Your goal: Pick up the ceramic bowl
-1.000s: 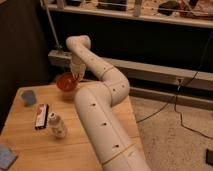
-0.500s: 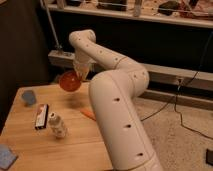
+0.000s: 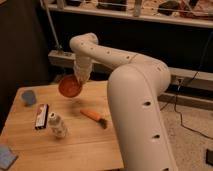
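The ceramic bowl [image 3: 70, 86] is small, round and glossy red-orange. It hangs tilted over the back edge of the wooden table [image 3: 75, 145], with its inside facing the camera. My gripper [image 3: 81, 76] sits at the bowl's upper right rim, at the end of the white arm that curves in from the right, and is shut on that rim. The arm's wrist hides the fingers' far side.
A small blue cup [image 3: 28, 96] stands at the table's left. A black and white box [image 3: 41, 116] and a white bottle [image 3: 57, 125] are in the middle, beside an orange tool with a dark end [image 3: 93, 116]. A blue pad [image 3: 6, 156] lies at the front left corner.
The bowl has come up higher above the table and tipped toward the camera. The arm's big elbow link has swung right and closer, filling more of the view.
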You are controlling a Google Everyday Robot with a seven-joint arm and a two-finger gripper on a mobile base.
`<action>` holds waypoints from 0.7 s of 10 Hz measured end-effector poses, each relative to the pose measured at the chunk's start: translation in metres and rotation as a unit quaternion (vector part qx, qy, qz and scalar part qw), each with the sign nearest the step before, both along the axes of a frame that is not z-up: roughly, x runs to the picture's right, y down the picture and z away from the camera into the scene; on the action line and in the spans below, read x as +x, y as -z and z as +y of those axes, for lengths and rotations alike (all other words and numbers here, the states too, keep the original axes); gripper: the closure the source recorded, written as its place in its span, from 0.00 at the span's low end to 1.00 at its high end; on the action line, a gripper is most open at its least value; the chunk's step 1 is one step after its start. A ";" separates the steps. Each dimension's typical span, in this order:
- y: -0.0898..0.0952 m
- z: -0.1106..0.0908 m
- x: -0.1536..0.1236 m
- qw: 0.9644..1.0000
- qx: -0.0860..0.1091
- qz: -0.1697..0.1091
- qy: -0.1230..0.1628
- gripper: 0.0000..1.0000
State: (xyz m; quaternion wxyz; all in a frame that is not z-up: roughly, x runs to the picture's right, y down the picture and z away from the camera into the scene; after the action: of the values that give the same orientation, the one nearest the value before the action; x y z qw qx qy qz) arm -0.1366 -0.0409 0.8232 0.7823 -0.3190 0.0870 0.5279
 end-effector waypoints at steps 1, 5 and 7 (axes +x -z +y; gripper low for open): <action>0.003 0.003 0.001 1.000 0.002 -0.001 -0.004 1.00; 0.007 0.005 0.004 1.000 0.008 -0.002 -0.015 1.00; 0.009 0.004 0.006 1.000 0.011 -0.003 -0.020 1.00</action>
State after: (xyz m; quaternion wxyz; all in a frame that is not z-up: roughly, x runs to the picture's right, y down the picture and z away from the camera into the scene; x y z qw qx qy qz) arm -0.1305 -0.0366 0.8146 0.7757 -0.3132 0.0724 0.5431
